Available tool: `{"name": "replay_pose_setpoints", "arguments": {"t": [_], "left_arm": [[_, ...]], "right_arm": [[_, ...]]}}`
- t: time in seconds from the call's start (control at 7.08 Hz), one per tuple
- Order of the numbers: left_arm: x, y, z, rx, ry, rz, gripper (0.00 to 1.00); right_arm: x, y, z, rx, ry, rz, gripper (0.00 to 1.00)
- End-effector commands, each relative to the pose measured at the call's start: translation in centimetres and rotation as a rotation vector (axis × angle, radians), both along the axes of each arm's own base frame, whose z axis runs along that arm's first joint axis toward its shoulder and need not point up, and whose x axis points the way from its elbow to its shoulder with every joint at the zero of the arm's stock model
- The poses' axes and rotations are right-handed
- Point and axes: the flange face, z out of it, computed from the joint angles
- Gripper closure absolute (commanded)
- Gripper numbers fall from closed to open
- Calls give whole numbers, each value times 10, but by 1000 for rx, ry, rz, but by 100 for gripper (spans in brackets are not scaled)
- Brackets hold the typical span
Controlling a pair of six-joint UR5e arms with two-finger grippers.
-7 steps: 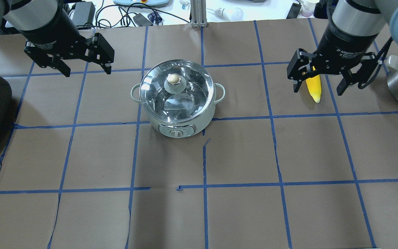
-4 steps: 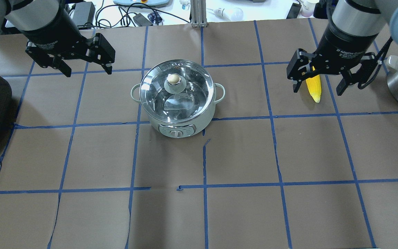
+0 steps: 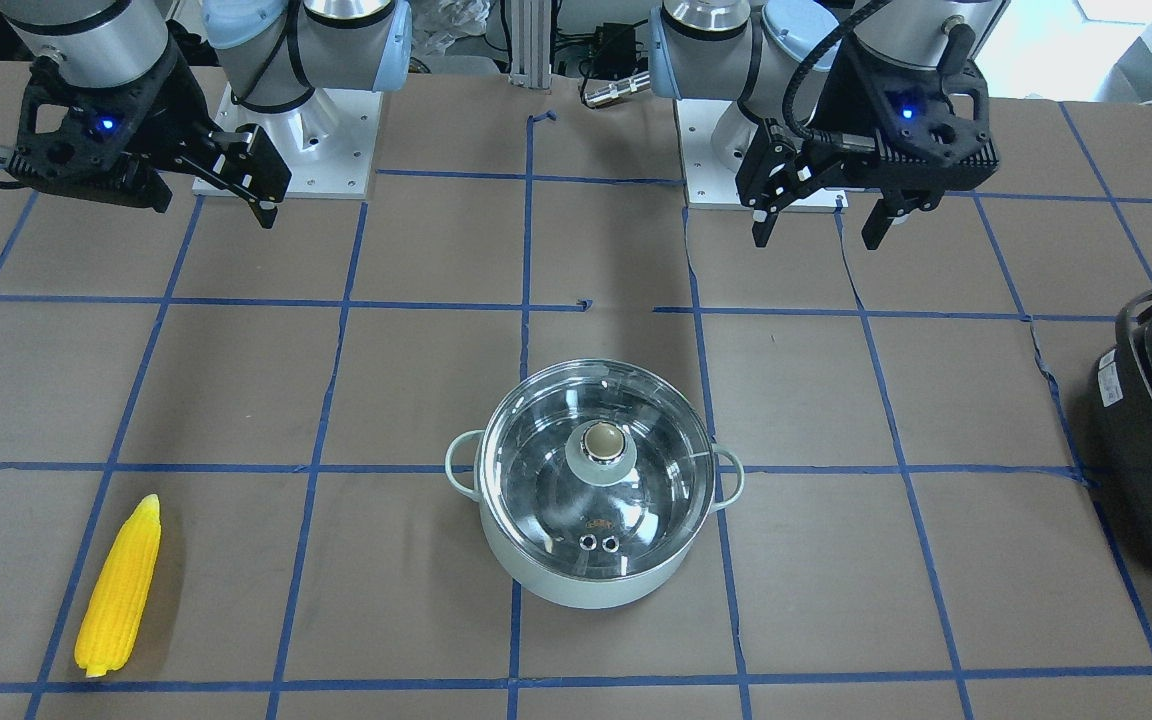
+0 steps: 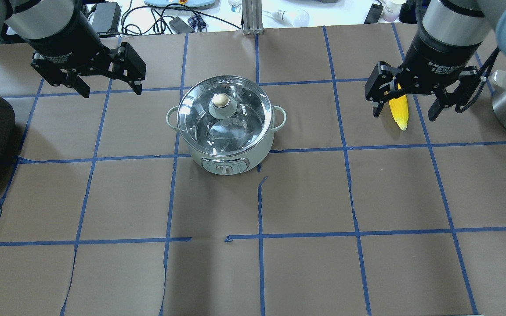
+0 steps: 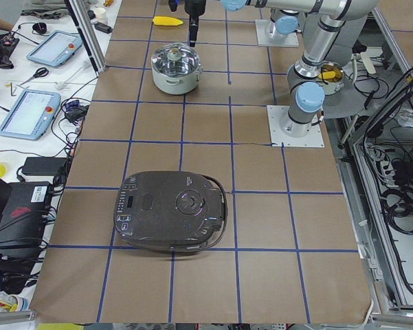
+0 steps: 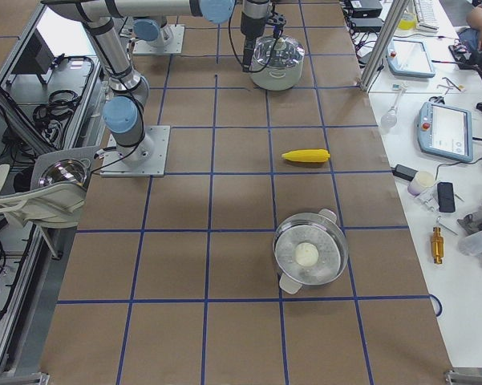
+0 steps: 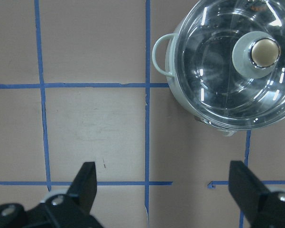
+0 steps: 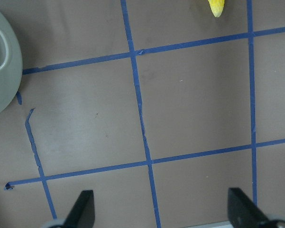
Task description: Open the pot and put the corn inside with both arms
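The left gripper [image 4: 110, 87] hangs with its jaws spread wide, holding nothing. Ahead of it and off toward the other arm stands the pot [image 4: 257, 156], pale mint green, its clear glass lid [image 4: 240, 131] seated and the gold knob [image 4: 221, 101] upright. The right gripper [image 4: 403, 115] is equally wide and empty above the table [image 4: 305, 197]. The corn [image 3: 119, 588], a bright yellow tapered cob, lies flat well ahead of it, untouched.
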Motion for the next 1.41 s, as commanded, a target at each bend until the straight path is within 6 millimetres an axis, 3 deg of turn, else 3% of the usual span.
{"name": "replay_pose_setpoints", "arguments": {"t": [0.0, 0.42, 0.57, 0.71, 0.85, 0.99, 1.13, 1.27], "left_arm": [[0, 1, 2, -4, 1, -2, 0], [0, 0, 1, -2, 2, -1, 0], [-3, -7, -8, 16, 11, 22, 2], [-10, -20, -10, 3, 18, 29, 2], [-20, -51, -18, -33, 21, 10, 2], [-56, -66, -29, -39, 36, -27, 2], [-101, -65, -51, -14, 35, -31, 2], [-118, -80, -84, -1, 44, 19, 2]], "right_arm": [[-1, -2, -3, 5, 0, -5, 0], [0, -2, 0, 2, 4, -13, 0], [-1, -5, -5, 0, 6, -17, 0], [-7, -14, -15, 17, 4, -26, 0], [-18, -27, -26, 30, 10, -27, 0], [-41, -46, -38, 3, 55, -56, 0], [-51, -64, -49, -27, 60, -48, 0], [-57, -87, -75, -29, 53, 38, 0]]}}
